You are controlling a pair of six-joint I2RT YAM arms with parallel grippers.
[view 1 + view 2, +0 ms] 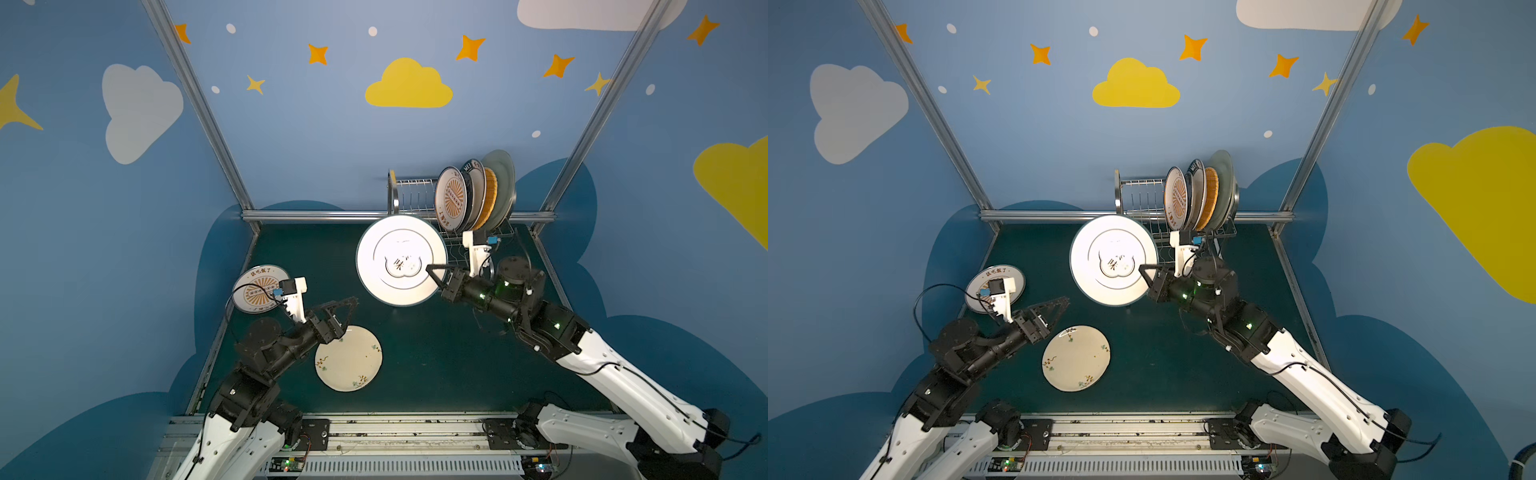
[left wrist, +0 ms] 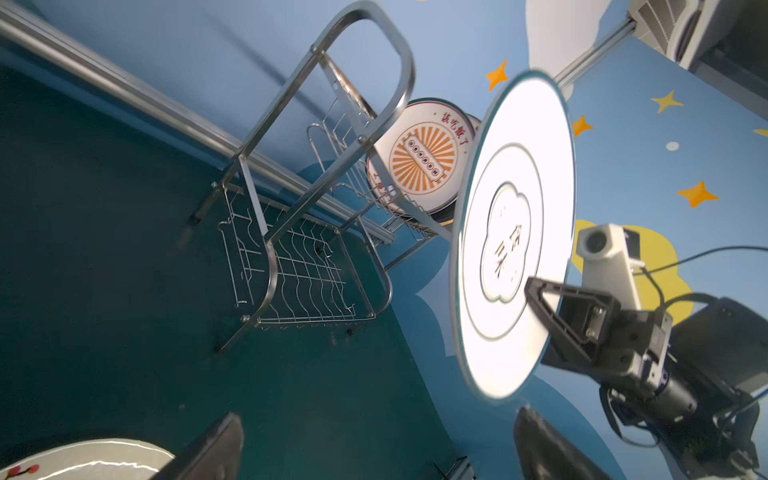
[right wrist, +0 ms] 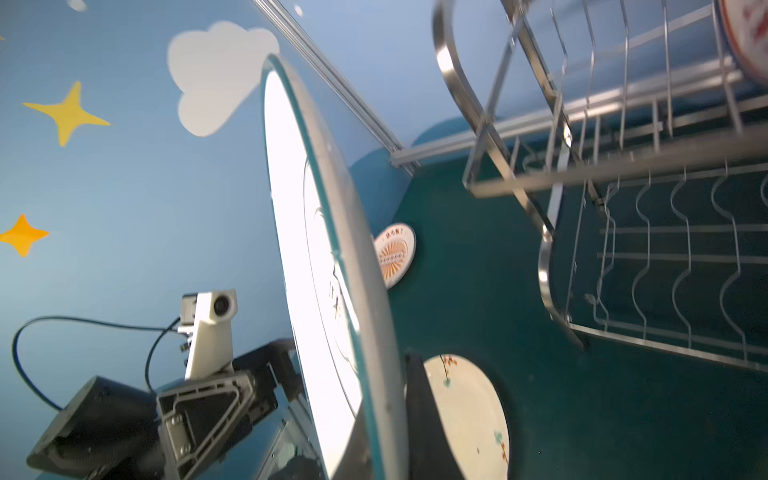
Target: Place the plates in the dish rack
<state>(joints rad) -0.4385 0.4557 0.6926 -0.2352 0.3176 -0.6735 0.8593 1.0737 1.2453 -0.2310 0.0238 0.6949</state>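
Observation:
My right gripper [image 1: 432, 270] [image 3: 386, 432] is shut on the rim of a white cloud-emblem plate [image 1: 401, 259] [image 1: 1113, 259] [image 2: 515, 237], held in the air in front of the dish rack [image 1: 409, 189] [image 2: 291, 257] [image 3: 623, 166]. Several plates stand upright at the rack's right end, an orange-sunburst one [image 1: 451, 199] foremost. My left gripper [image 1: 351, 313] [image 2: 378, 419] is open and holds nothing, above the mat. Just beside it a cream floral plate [image 1: 348, 358] [image 3: 465, 415] lies flat. Another sunburst plate [image 1: 257, 274] [image 3: 395, 253] lies at the far left, partly hidden by the left wrist camera.
An aluminium rail [image 1: 316, 216] runs along the back of the green mat [image 1: 436, 353], with slanted frame posts [image 1: 199, 104] at both back corners. Blue painted walls close in the sides. The arm bases sit on a metal track [image 1: 407, 428] at the front.

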